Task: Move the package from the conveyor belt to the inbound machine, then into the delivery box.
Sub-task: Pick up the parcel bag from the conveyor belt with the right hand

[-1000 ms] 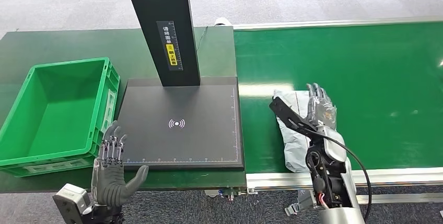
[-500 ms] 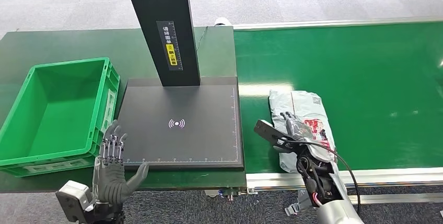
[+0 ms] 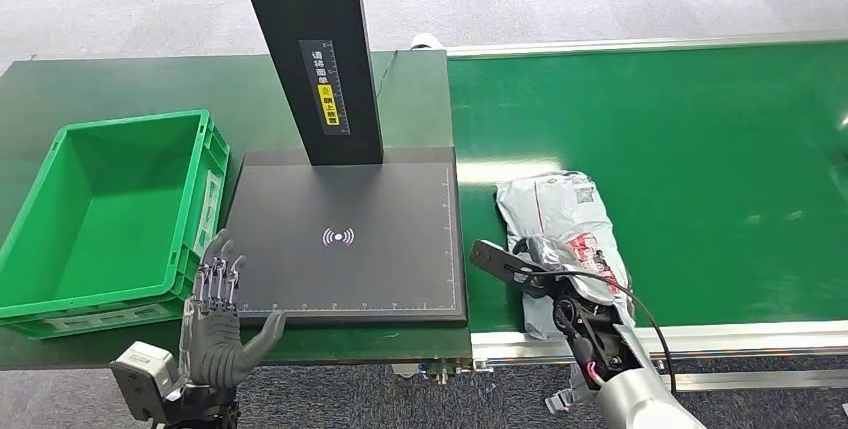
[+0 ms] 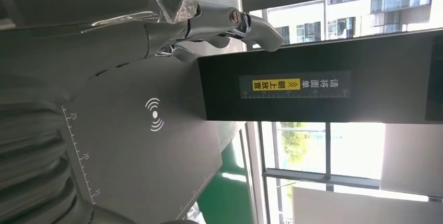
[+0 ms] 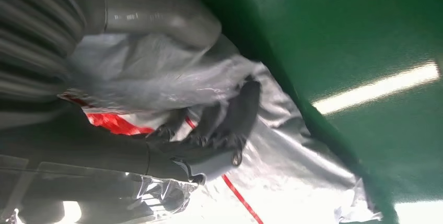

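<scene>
From up high, the grey package (image 3: 562,227) lies on the green conveyor belt (image 3: 700,139), near its front edge and just beside the black inbound machine (image 3: 345,239); it has a printed label at the far end and a red patch nearer the robot. The right hand (image 3: 548,257) rests on the near part of the package, fingers curled down onto the plastic, thumb stretched out toward the machine; whether the bag is lifted off the belt I cannot tell from here. The right wrist view adds what the head view hides: the dark fingers (image 5: 230,114) are bent into the crumpled grey film of the package (image 5: 292,151), the thick thumb (image 5: 156,20) presses from the other side, so the hand grips the package; red print shows beneath the fingers, and the belt (image 5: 355,36) runs green behind with a bright streak of reflected light.

The left hand (image 3: 215,324) stands at the front edge of the dark green counter (image 3: 120,89), palm up, fingers apart and holding nothing; it is just in front of the machine's near left corner. The left wrist view shows that hand's fingers (image 4: 230,23) spread over the machine's plate (image 4: 130,145), the wireless mark, the ruler along the edge, the yellow label on the black post (image 4: 313,83), and windows beyond. The green delivery box (image 3: 105,219) sits on the counter, touching or nearly touching the machine's left side.
</scene>
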### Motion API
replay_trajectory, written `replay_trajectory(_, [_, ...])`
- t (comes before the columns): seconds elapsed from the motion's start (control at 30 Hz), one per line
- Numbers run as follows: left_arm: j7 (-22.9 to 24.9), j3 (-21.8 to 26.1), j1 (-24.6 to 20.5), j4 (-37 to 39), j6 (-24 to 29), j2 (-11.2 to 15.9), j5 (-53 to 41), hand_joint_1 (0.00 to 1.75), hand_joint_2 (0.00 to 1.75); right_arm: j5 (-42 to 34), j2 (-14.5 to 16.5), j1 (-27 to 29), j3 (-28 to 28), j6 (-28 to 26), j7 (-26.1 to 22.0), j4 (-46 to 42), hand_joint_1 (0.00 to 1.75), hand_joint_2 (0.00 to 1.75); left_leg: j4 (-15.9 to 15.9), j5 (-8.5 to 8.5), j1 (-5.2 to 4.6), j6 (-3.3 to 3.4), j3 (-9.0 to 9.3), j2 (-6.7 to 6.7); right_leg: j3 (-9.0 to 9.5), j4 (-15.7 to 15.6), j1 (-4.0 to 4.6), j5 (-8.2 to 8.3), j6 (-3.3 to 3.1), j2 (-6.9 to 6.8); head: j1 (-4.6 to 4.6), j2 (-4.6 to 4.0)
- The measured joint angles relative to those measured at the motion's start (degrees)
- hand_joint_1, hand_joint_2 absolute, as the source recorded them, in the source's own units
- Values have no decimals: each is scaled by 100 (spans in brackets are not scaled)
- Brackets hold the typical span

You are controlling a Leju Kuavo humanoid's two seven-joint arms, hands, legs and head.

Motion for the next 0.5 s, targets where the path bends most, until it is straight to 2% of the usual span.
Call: replay_trajectory(0.5, [-1,2,10,28,3,-2,0,0,175,-136,-1,-107,214,69,-23,252,175,175,0,0,0,0,-1,0,0,0,0,0,0,0,0,0])
